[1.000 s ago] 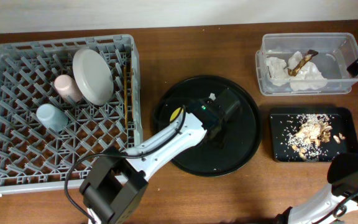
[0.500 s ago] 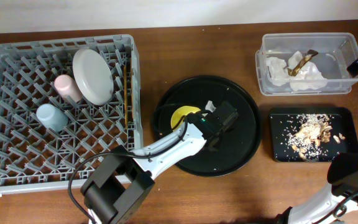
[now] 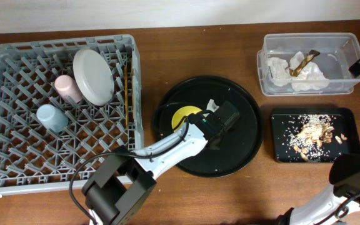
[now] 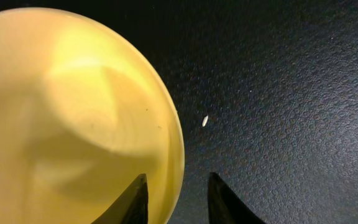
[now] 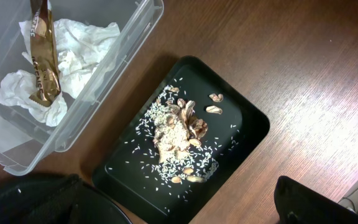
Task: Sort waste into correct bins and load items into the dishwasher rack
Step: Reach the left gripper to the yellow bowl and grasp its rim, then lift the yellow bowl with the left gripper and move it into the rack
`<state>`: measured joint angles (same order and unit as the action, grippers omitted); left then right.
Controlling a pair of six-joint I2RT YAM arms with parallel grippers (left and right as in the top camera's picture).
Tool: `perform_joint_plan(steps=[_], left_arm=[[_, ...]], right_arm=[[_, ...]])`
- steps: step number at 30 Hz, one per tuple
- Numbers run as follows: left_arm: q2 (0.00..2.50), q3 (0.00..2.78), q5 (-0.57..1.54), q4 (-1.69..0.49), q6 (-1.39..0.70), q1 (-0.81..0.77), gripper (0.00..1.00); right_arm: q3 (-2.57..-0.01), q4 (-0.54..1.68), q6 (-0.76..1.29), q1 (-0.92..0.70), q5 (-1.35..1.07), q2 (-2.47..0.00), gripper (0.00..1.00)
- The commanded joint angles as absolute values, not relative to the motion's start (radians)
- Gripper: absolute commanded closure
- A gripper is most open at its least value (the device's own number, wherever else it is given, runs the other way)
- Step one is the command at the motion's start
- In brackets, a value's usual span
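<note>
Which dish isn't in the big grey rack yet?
The yellow bowl. It sits on the round black tray, while the pink cup, the blue cup and the plate already stand in the grey rack.

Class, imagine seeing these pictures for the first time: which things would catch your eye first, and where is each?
The bright yellow bowl stands out on the round black tray mid-table, with the left pincer astride its rim, jaws apart. On the left, the big grey rack holds a plate, a pink cup and a blue cup; at right, a clear tub holds white tissue and a gold wrapper.
</note>
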<state>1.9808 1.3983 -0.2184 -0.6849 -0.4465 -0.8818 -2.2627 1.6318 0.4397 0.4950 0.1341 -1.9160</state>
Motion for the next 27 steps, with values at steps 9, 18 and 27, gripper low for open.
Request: perform_joint_plan(steps=[9,18,27], left_arm=[[2.028,1.415,-0.232,-0.699,-0.448,-0.886,0.99],[1.838,1.666,-0.233,-0.992,-0.449,-0.881,1.0],[1.475,1.764,-0.184,-1.269,-0.611,-0.614,0.99]], right_arm=[[-2.274,1.635,0.435,0.498,0.146,-1.91,0.01],[-2.274,1.634,0.435,0.498,0.146,-1.91,0.01],[-2.274,1.634,0.435,0.498,0.146,-1.91,0.01]])
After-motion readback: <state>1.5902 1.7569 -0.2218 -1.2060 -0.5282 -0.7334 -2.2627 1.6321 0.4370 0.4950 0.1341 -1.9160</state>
